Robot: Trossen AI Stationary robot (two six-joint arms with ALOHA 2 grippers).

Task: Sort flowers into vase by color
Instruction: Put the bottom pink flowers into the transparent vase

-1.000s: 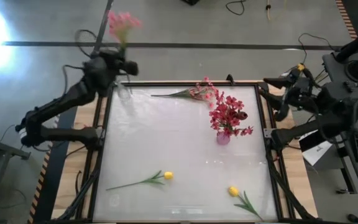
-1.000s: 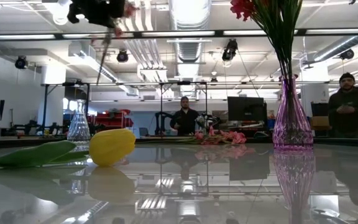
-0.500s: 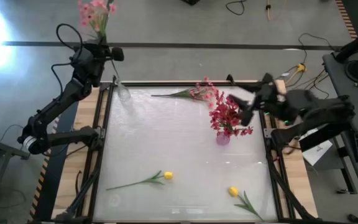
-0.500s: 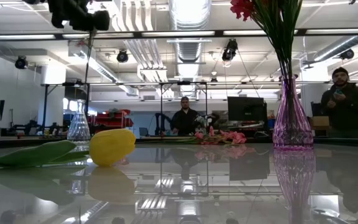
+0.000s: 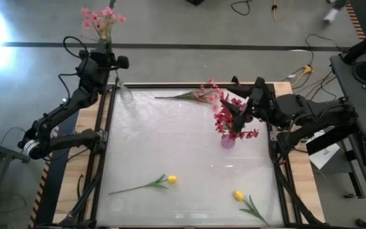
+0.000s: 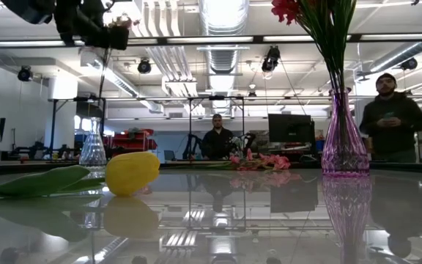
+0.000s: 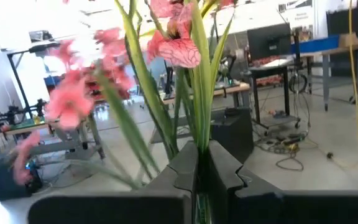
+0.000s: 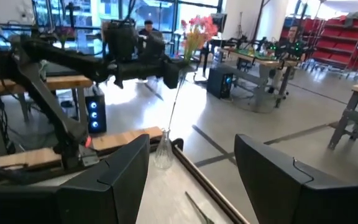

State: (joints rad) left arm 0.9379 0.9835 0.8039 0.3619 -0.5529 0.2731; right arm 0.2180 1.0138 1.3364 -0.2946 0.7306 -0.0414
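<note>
The pink spray (image 5: 100,18) is hanging stem-down above the clear vase (image 5: 126,95) at the tabletop's (image 5: 183,165) far left corner, pinched in the left gripper's (image 5: 105,48) shut jaws for insertion. The right gripper (image 5: 239,112) is hovering wide-jawed beside the purple vase (image 5: 228,141) of red blossoms.

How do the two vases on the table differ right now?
The purple vase holds a bunch of red flowers; the clear vase holds none yet. The purple vase stands near the table's right edge, below the open right gripper; the clear vase stands at the far left corner, below the pink spray in the shut left gripper. Both stand upright.
</note>
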